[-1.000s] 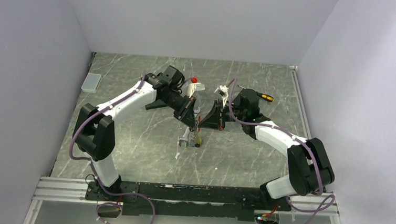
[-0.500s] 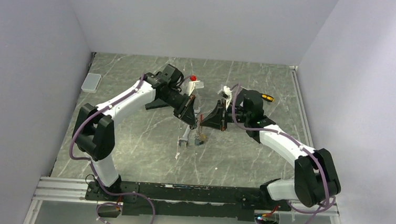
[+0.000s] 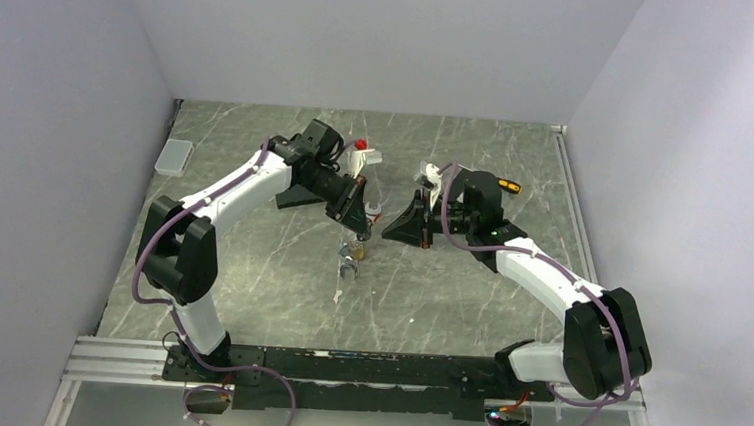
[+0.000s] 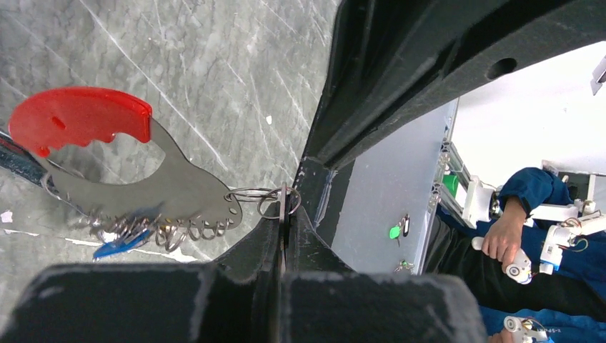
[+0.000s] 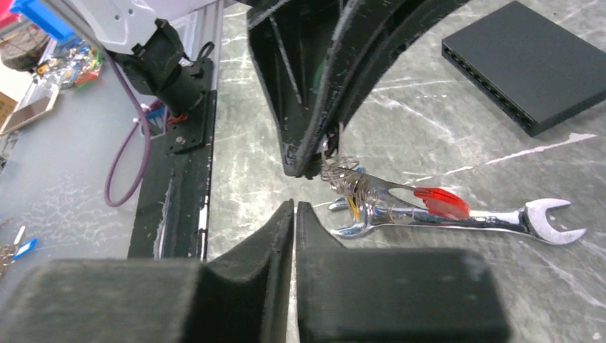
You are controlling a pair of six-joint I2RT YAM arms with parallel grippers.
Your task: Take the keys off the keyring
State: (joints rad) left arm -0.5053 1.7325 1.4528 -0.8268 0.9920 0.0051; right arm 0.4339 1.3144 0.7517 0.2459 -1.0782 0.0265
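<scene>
My left gripper (image 4: 284, 214) is shut on the thin metal ring (image 4: 251, 194) of the keyring (image 4: 154, 182), a grey curved holder with a red part (image 4: 78, 118). The keys (image 4: 118, 232), one with a blue head, hang from small rings under the holder. In the top view the left gripper (image 3: 359, 234) holds the bunch (image 3: 355, 254) well above the table. My right gripper (image 5: 294, 209) is shut and empty, a short way from the keyring (image 5: 357, 187); in the top view it (image 3: 388, 232) sits to the right of the bunch.
A long silver wrench (image 5: 464, 218) lies on the table under the keyring. A flat black box (image 5: 529, 64) lies beyond it. A yellow-and-black screwdriver (image 3: 503, 185) is behind the right arm. A small grey box (image 3: 173, 157) sits at the far left.
The two grippers have drawn apart. My left gripper has moved left and back with the keyring. My right gripper has pulled away to the right, no longer at the bunch.
</scene>
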